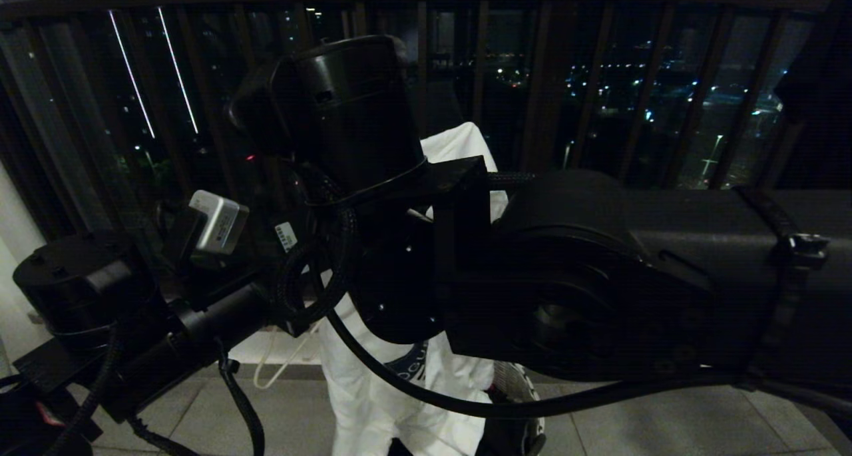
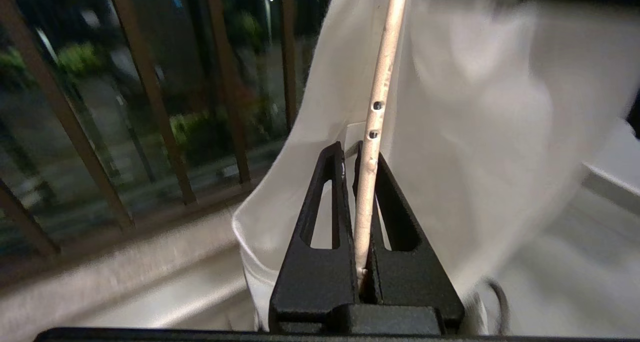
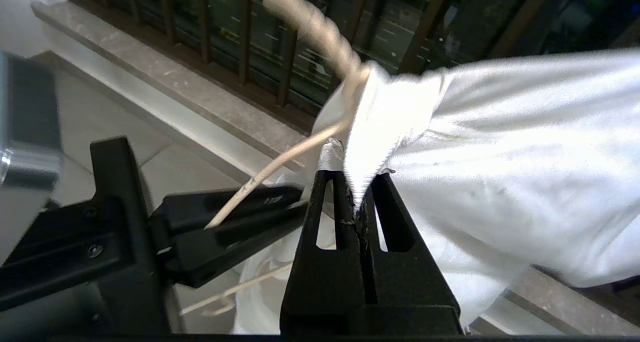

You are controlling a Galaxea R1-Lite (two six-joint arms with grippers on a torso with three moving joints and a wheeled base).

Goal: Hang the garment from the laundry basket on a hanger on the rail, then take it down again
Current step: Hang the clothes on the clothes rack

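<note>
The white garment (image 1: 373,403) hangs in the middle of the head view, mostly hidden behind my two black arms, with a corner of its dark blue print (image 1: 407,369) showing. My left gripper (image 2: 357,155) is shut on one thin arm of the white wire hanger (image 2: 372,147), whose paint is chipped. That arm runs up to the hanger's twisted neck. My right gripper (image 3: 357,182) is shut on a stitched edge of the garment (image 3: 500,147), right beside the hanger's twisted neck (image 3: 320,27). The left gripper (image 3: 295,197) is close alongside it. The laundry basket (image 1: 522,384) peeks out below the right arm. The rail is out of view.
A dark brown window railing (image 1: 546,76) stands just behind the garment, with a pale stone ledge (image 3: 200,97) at its foot. Grey floor tiles (image 1: 632,423) lie below. A white wall (image 1: 13,243) borders the far left. Black cables (image 1: 399,383) loop across the garment.
</note>
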